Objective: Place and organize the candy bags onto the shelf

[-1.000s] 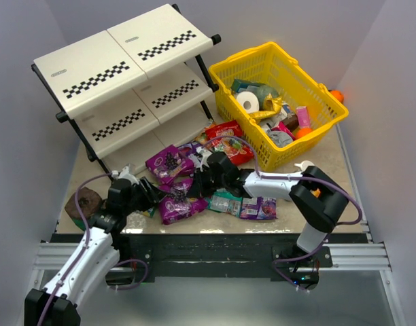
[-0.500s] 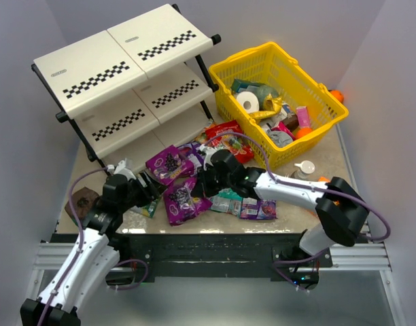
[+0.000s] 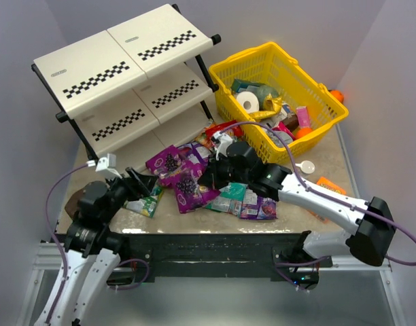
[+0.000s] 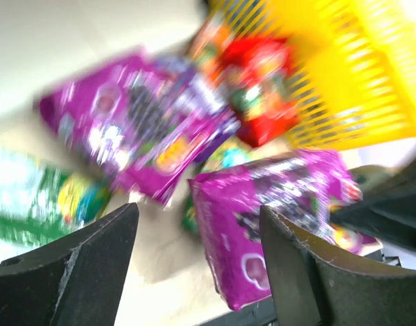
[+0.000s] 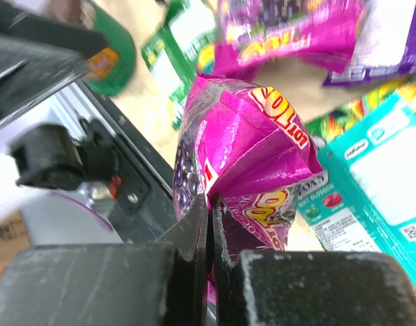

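Right gripper (image 5: 209, 204) is clamped on the magenta bag (image 5: 242, 156), left gripper (image 4: 198, 217) wide open, empty. Lift it high, then lay it flat on the shelf (image 3: 119, 68).

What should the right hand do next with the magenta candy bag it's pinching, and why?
Probably raise the magenta bag and carry it toward the shelf: the right hand is shut on the bag's edge, and the top view shows no bag on the shelf's visible tiers.
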`<state>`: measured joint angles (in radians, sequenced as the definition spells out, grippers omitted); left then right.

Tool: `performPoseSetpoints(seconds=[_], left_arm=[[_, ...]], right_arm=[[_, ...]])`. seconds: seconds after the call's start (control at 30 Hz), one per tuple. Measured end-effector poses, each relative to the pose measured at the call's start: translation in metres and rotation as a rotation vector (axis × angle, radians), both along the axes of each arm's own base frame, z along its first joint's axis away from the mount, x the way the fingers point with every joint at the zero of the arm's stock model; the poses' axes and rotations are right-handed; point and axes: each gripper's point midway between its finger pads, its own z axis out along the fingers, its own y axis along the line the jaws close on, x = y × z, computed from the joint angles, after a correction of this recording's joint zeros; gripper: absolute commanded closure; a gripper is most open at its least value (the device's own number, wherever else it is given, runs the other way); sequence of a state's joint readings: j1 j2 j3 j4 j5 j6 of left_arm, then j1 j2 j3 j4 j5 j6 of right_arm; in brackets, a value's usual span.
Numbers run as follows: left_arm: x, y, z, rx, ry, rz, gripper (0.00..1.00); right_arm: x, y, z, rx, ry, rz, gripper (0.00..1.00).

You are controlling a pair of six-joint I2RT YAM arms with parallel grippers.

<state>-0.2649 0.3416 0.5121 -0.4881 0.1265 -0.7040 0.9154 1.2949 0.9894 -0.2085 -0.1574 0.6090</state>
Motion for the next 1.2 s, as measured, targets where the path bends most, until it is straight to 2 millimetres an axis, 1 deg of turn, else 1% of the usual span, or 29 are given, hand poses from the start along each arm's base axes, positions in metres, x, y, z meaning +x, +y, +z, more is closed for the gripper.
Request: performPoseSetpoints(seconds=[0.03,0.07,0.13,0.2,0.23,0.3,0.4,0.47,0.53,0.63,0.7,0.77,0.83,0.9,0.97,1.03,1.13,1.2], left_arm=[[-0.002,0.001,0.012,0.005,-0.047,-0.005,0.21],[-0.005,0.003,0.028,0.011,-0.107,-0.011,0.21],[-0.012,0.006,0.059,0.024,-0.213,-0.018,0.2],[-0.017,0.009,0.08,0.042,-0.287,-0.023,0.2],[-0.019,0.01,0.086,0.049,-0.311,-0.023,0.2],[-0.02,0.011,0.088,0.067,-0.332,-0.026,0.2],[-0.022,0.013,0.086,0.087,-0.34,-0.028,0.19],[-0.023,0.014,0.086,0.087,-0.349,-0.022,0.18],[-0.027,0.017,0.088,0.085,-0.368,-0.008,0.18],[-0.031,0.021,0.094,0.078,-0.399,0.008,0.17],[-0.033,0.024,0.097,0.076,-0.413,0.023,0.17],[-0.033,0.026,0.098,0.076,-0.418,0.036,0.17],[-0.033,0.027,0.098,0.076,-0.417,0.044,0.17],[-0.032,0.028,0.097,0.077,-0.415,0.052,0.17],[-0.032,0.03,0.097,0.079,-0.412,0.058,0.17],[-0.031,0.03,0.096,0.081,-0.408,0.062,0.17],[-0.03,0.031,0.094,0.083,-0.404,0.069,0.17],[-0.03,0.032,0.094,0.084,-0.401,0.074,0.17]], right_arm=[[0.003,0.001,0.009,0.013,-0.013,-0.007,1.0],[0.004,0.003,0.017,0.027,-0.023,-0.011,1.0],[0.01,0.008,0.039,0.062,-0.053,-0.019,1.0],[0.019,0.014,0.063,0.098,-0.087,-0.038,1.0],[0.024,0.019,0.078,0.121,-0.108,-0.044,1.0],[0.036,0.03,0.106,0.163,-0.149,-0.062,1.0],[0.062,0.048,0.146,0.222,-0.216,-0.111,1.0],[0.077,0.058,0.164,0.253,-0.251,-0.144,1.0],[0.097,0.067,0.177,0.285,-0.278,-0.193,1.0],[0.125,0.076,0.184,0.328,-0.281,-0.268,1.0],[0.148,0.078,0.181,0.355,-0.263,-0.332,1.0],[0.171,0.076,0.173,0.384,-0.237,-0.402,1.0],[0.2,0.07,0.162,0.427,-0.203,-0.495,1.0],[0.228,0.061,0.157,0.489,-0.17,-0.585,1.0],[0.251,0.051,0.154,0.552,-0.143,-0.659,1.0],[0.272,0.042,0.147,0.604,-0.126,-0.738,1.0],[0.297,0.028,0.137,0.639,-0.119,-0.845,1.0],[0.308,0.025,0.135,0.659,-0.122,-0.894,1.0]])
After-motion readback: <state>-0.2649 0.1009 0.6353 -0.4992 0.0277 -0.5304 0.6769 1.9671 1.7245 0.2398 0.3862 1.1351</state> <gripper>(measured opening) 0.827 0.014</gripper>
